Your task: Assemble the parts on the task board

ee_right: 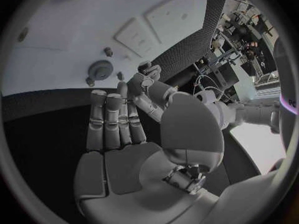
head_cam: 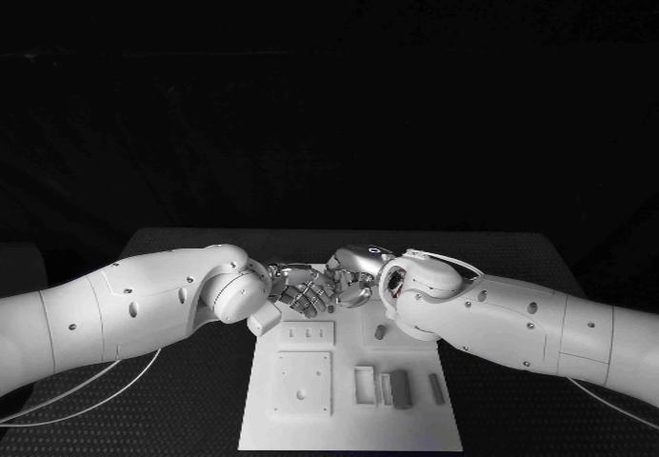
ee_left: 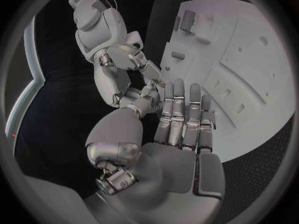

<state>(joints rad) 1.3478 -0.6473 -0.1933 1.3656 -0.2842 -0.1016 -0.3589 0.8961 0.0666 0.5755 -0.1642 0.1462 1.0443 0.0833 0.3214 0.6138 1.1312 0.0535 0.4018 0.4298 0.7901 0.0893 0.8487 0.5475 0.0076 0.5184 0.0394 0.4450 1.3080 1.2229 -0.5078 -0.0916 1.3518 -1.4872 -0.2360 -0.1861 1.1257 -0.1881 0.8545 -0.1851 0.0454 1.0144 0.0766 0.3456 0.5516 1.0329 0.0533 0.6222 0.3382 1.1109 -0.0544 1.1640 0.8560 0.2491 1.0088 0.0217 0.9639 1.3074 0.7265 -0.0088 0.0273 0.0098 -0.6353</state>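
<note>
The white task board lies lengthwise in the middle of the table. Small grey parts lie on its right half: a short piece, a pale frame, a darker block and a slim bar. Both hands meet over the board's far end. My left hand has its fingers stretched out straight and together, palm bare. My right hand also keeps its fingers straight. The two thumbs reach towards each other, tips almost touching. I see no part in either hand.
The board carries a square plate with holes and a slotted plate on its left half. A round knob and a small peg stand on the board near my right hand. Black table surrounds it.
</note>
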